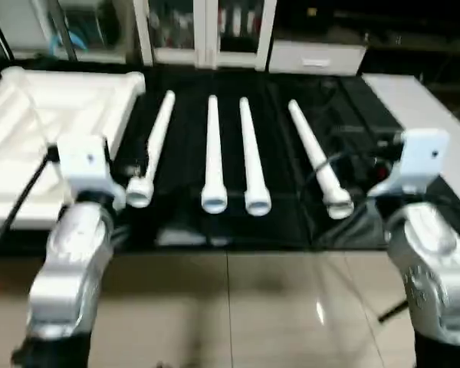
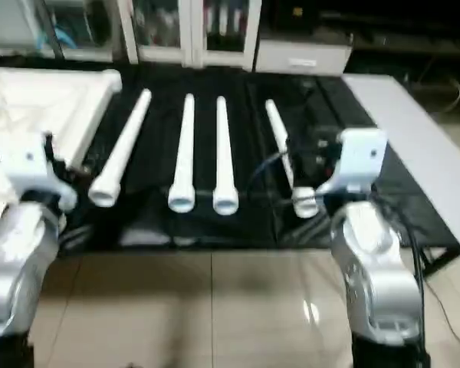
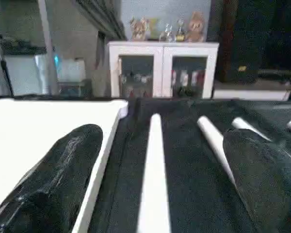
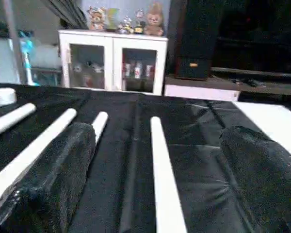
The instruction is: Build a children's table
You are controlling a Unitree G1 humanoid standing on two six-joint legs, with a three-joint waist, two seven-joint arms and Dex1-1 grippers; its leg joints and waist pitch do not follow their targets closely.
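1. Nearest the camera, two silver forearms reach forward over a tiled floor (image 1: 238, 307), the left arm (image 1: 69, 261) on the left and the right arm (image 1: 429, 261) on the right.
2. The left hand (image 3: 160, 179) stands wide, holding nothing; between its black fingers (image 3: 58, 179) lies one leg, with the tabletop just beside it.
3. The right hand (image 4: 160, 184) is also wide and empty, hovering above the rightmost leg.
4. On the bench (image 1: 291, 222), covered in black sheeting, four white legs (image 1: 213, 153) lie side by side, wide ends toward the robot, narrow ends pointing away.
5. The tabletop (image 1: 54, 107) lies at the bench's left, ribbed underside up, just beside the leftmost leg.
6. A white board (image 1: 414, 100) lies at the bench's right.
7. Farthest back stands a white glass-door cabinet (image 4: 111, 60) with small figures (image 4: 121, 20) on top.
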